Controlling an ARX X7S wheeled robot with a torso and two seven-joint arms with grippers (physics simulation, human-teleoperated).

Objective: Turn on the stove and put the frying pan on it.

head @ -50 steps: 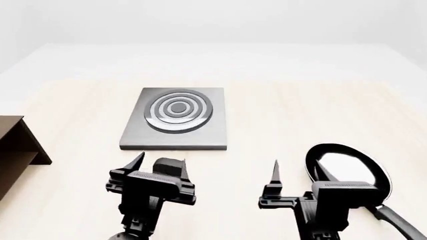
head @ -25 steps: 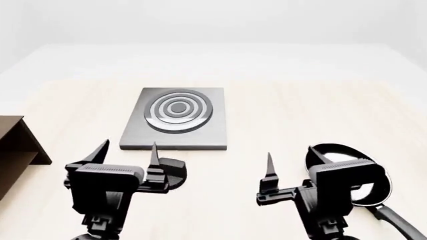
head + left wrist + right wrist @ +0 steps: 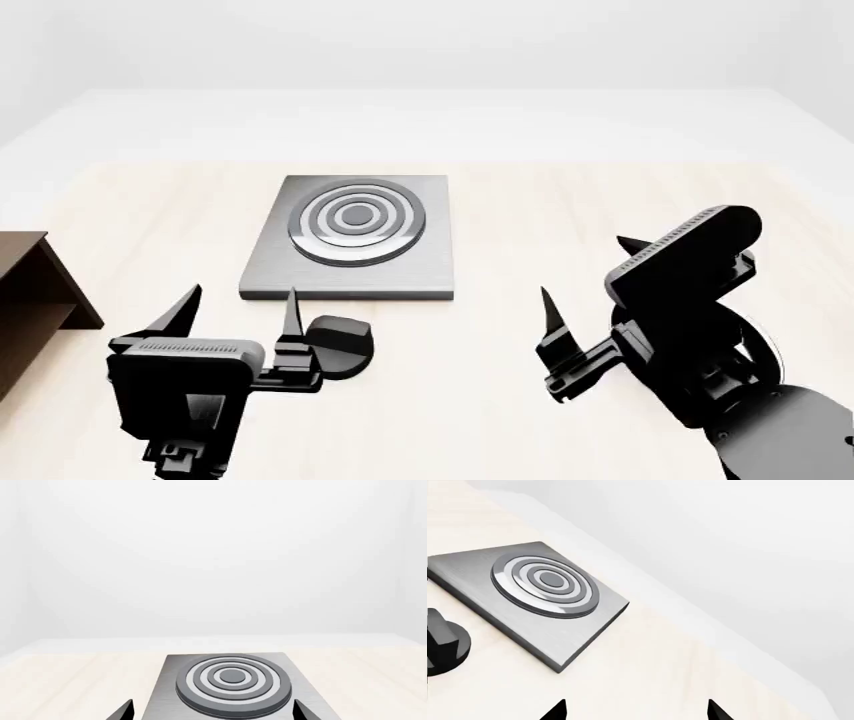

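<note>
The stove (image 3: 354,235) is a grey square slab with burner rings, lying on the light wooden table. It also shows in the left wrist view (image 3: 230,685) and the right wrist view (image 3: 540,590). A small round black knob (image 3: 336,345) sits in front of it and shows in the right wrist view (image 3: 444,647). My left gripper (image 3: 240,305) is open and empty, just left of the knob (image 3: 213,715). My right gripper (image 3: 585,270) is open and empty, raised and tilted above the table on the right (image 3: 636,712). The frying pan is partly hidden behind my right arm.
A dark brown wooden shelf (image 3: 30,290) stands at the table's left edge. A white wall lies beyond the table's far edge.
My right arm has risen and rolled to a tilt, and now covers part of the frying pan. My left gripper has drifted slightly left, staying open beside the knob.
</note>
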